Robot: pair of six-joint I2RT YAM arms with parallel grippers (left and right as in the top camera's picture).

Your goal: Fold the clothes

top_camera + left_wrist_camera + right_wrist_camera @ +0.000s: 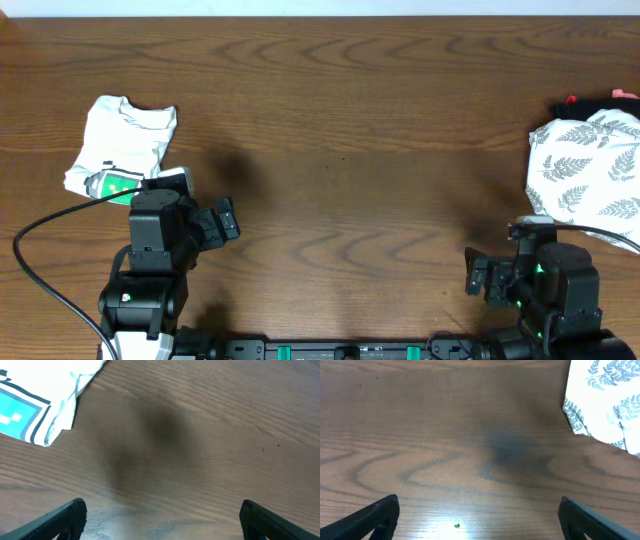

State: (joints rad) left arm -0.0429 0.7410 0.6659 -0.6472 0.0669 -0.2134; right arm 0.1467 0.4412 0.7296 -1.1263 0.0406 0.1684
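1. In the overhead, your left arm (158, 225) covers the near corner of the T-shirt (122, 135), so part of its green graphic (117, 184) is hidden.
2. The left wrist view chops the T-shirt off at the top-left edge.
3. The fern-print cloth (590, 170) runs off the right edge.
4. The red-and-black bits (585, 102) behind it are too small to tell.

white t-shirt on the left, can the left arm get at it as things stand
Probably yes: the T-shirt lies folded close beside the left end effector, which is open, with only bare table between them.
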